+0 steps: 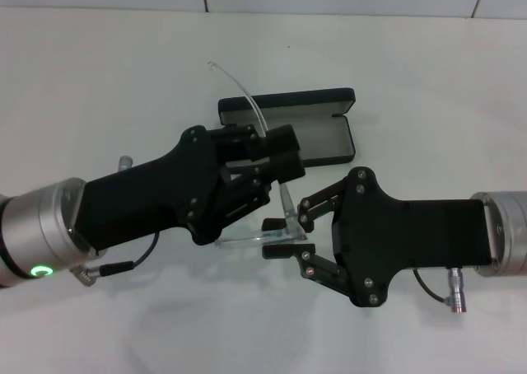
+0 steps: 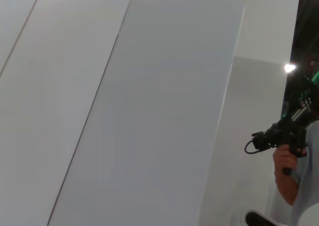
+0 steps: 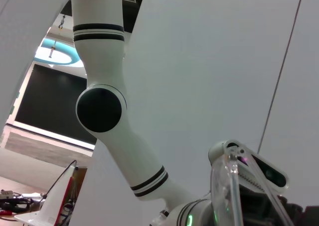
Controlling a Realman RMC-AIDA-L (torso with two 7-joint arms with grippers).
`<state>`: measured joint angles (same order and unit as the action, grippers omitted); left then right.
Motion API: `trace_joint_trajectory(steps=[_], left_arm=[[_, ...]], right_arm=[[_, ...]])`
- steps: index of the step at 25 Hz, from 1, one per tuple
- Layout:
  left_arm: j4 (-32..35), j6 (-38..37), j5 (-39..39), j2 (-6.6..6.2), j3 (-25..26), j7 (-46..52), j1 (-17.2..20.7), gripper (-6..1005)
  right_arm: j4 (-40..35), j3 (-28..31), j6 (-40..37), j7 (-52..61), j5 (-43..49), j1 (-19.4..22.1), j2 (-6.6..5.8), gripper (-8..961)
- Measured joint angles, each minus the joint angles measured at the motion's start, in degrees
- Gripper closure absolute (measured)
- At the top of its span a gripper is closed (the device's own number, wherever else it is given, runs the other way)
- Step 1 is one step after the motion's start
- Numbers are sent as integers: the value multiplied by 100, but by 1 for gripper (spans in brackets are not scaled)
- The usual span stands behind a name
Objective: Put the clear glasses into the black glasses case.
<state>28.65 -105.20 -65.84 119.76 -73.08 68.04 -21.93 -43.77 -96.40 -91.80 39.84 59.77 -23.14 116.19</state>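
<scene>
A: What do you have around the pincers, operator?

B: You have a white tabletop point(image 1: 99, 86) under both arms. The right gripper point(image 1: 288, 230) faces the left gripper point(image 1: 268, 156), and the left arm's black body stands partly in front of the case. The left wrist view shows only pale wall panels and, far off, a person's hand holding a black device point(image 2: 279, 136).

A: How do the clear colourless plastic glasses point(image 1: 276, 226) look?

B: You see them between the two pincers, front at the right fingertips, one thin arm curving up past the left fingers. The right fingers clench the frame; the left fingers are closed around the arm.

A: And the slim black rectangular glasses case point(image 1: 325, 135)?

B: It lies open just beyond the left gripper, grey lining bare, nothing inside.
</scene>
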Motion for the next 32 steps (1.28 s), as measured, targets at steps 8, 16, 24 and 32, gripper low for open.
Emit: trace_joint_trajectory(steps=[8, 16, 24, 32], left_arm=[[0, 0, -129, -15, -96, 125, 66, 747], [240, -43, 324, -44, -43, 127, 209, 747], [364, -10, 671, -49, 862, 35, 559, 748], [-65, 74, 585, -29, 1489, 56, 495, 748]], right_arm=[[-4, -2, -7, -39, -69, 12, 0, 850], [-37, -4, -6, -44, -83, 18, -10, 850], [-32, 8, -324, -357, -311, 186, -10, 851], [4, -9, -1578, -484, -842, 317, -36, 852]])
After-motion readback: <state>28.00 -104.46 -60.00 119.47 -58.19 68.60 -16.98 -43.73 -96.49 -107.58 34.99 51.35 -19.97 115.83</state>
